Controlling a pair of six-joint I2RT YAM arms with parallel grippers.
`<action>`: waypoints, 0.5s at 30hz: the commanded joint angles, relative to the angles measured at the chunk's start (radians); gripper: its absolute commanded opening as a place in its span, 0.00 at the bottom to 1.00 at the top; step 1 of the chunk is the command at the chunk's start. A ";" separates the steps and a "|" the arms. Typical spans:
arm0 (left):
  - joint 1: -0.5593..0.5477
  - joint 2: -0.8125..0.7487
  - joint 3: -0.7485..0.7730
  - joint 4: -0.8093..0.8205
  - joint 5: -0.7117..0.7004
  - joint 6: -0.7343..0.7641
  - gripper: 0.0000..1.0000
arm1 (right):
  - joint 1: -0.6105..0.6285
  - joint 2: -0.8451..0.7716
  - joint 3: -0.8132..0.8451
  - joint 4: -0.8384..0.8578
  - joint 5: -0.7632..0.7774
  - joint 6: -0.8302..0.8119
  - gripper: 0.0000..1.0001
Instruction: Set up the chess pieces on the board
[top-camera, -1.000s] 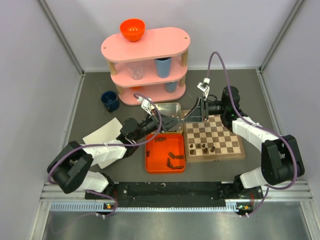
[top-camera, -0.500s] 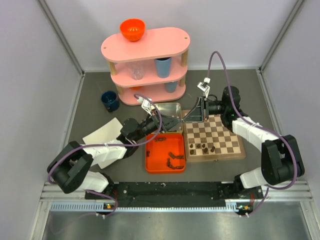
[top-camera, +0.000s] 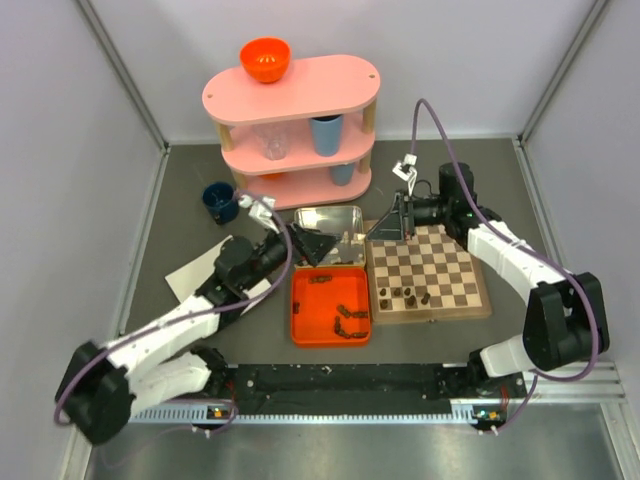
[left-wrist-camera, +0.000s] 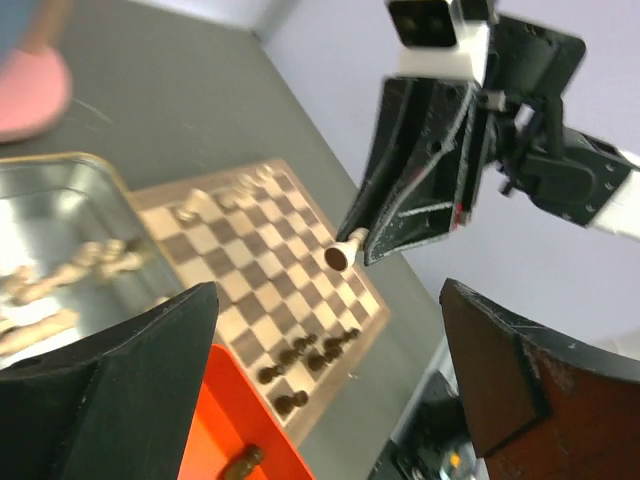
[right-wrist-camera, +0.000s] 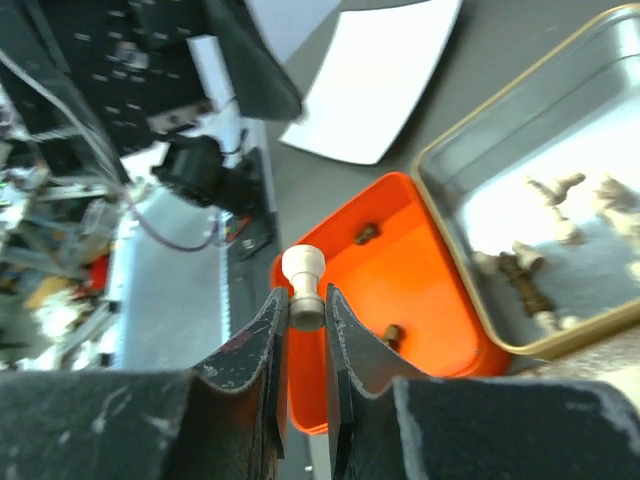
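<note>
Plainly, scuffed black right jaws pinch a smooth cream spool-shaped piece (right-wrist-camera: 303, 284).

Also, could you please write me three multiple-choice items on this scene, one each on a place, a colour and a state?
1. Where is the bowl? A on the top tier of the shelf; B on its middle tier; C on its bottom tier.
2. What colour is the piece in the right claw? A dark brown; B cream; C orange.
3. How is the left claw? A shut on a piece; B shut, empty; C open.
Key: 1 A, it sits on the highest pink tier; 2 B, the gripped piece is pale; 3 C, its jaws stand wide apart with nothing between.
</note>
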 joint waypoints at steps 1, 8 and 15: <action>0.030 -0.241 0.048 -0.445 -0.298 0.203 0.98 | 0.013 -0.022 0.142 -0.367 0.210 -0.388 0.04; 0.073 -0.366 0.235 -0.918 -0.418 0.540 0.99 | 0.094 0.090 0.367 -0.693 0.716 -0.693 0.05; 0.073 -0.318 0.251 -1.085 -0.556 0.734 0.95 | 0.183 0.236 0.532 -0.828 0.984 -0.800 0.06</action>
